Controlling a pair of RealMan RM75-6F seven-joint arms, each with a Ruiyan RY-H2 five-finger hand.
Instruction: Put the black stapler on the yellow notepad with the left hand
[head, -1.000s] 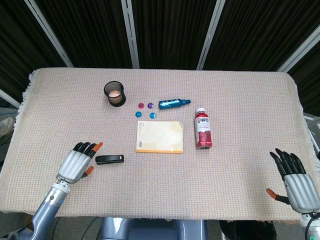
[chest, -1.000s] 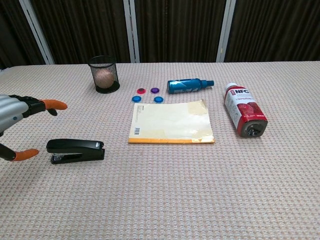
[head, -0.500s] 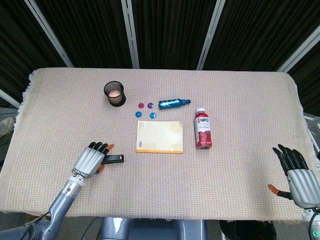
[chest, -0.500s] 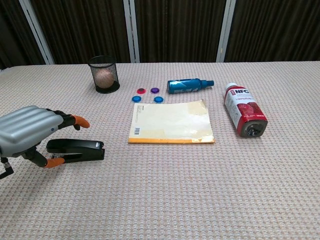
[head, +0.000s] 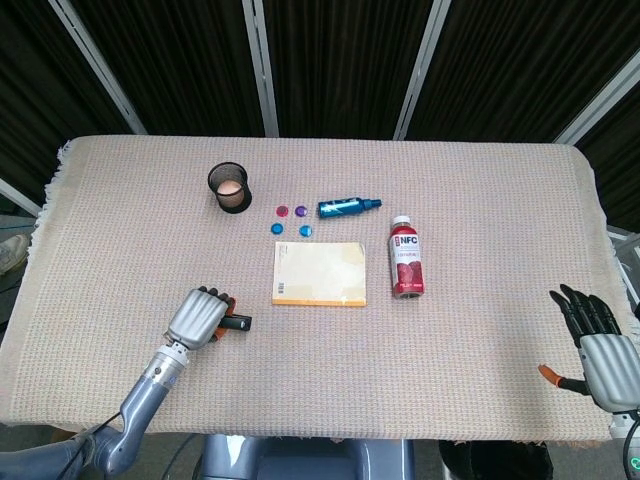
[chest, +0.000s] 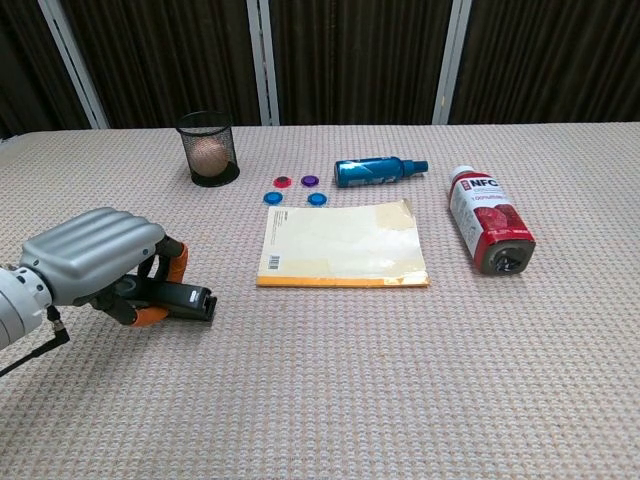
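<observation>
Black stapler (chest: 178, 299) sits flat on the counter (head: 480, 200) toward the front-left corner, long axis parallel to the front edge. Left hand (chest: 97, 259) is wrapped over its left end, fingers (chest: 176, 262) curled down around the body, so it grips the stapler; only the right end pokes out past the knuckles in both views. Stapler looks to be resting on the cloth, not lifted.

Yellow notepad (chest: 343, 243) lies flat near the counter's middle, just right of the stapler and apart from it, barcode corner at its front-left.

Right hand (head: 600, 345) is at the front-right corner of the counter, seen only in the head view, fingers spread apart, holding nothing, well apart from everything else.

Other items:
- black mesh cup (chest: 209, 148) toward the back-left, a pale ball inside
- four small round magnets (chest: 297, 189) (red, purple, two blue) just behind the notepad
- blue spray bottle (chest: 378, 170) lying on its side behind the notepad's back-right corner
- red NFC bottle (chest: 489, 231) lying on its side right of the notepad, cap toward the back edge
</observation>
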